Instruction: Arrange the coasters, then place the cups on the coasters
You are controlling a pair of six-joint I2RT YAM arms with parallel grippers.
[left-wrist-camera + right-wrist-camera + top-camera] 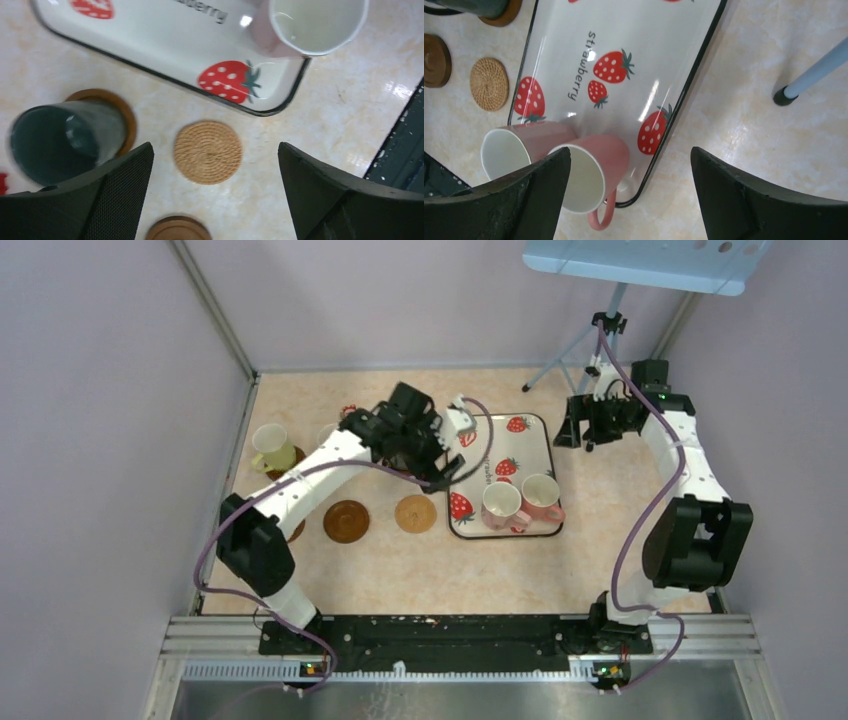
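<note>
My left gripper hangs open and empty above the tan coaster, just left of the tray in the top view. Beside its left finger a dark green cup stands on a brown coaster. Another brown coaster lies bare below, also in the top view. Two pink cups stand on the strawberry tray. A yellow-green cup sits on a coaster at the far left. My right gripper is open and empty just right of the tray, behind the pink cups.
A tripod leg stands on the table right of the tray, behind my right gripper. A small red packet lies at the back. Part of another brown coaster shows under the left arm. Walls close in on both sides.
</note>
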